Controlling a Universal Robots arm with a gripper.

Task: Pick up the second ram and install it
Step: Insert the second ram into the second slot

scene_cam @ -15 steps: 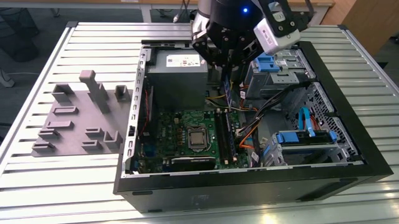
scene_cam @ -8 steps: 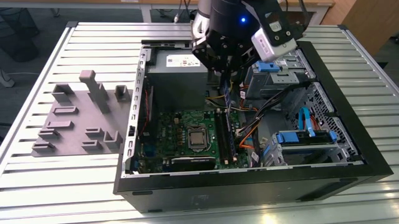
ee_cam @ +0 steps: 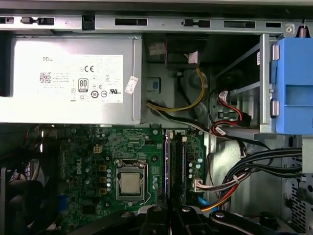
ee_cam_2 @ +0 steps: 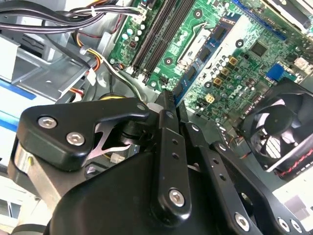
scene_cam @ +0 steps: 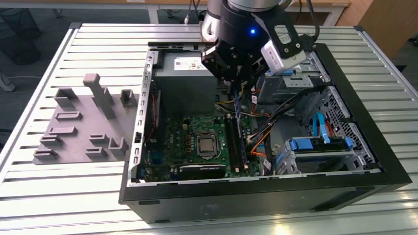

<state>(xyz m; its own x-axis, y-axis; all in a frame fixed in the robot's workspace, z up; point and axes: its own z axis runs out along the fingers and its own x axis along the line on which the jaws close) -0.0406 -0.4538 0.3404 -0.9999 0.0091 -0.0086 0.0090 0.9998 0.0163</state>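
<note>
My gripper hangs inside the open computer case, above the motherboard. It is shut on the second ram, a thin blue stick that points down from the fingers toward the board. In the second wrist view the two black fingers pinch the stick, whose blue board and dark chips run away from the fingertips. The long black memory slots lie just below and in front of the stick, also seen in both wrist views. The gripper sits over these slots.
A grey power supply fills the case's far end, and cable bundles run on the exterior view's right of the gripper. Blue drive latches sit in the bay. A grey parts fixture lies on the slatted table. A fan borders the board.
</note>
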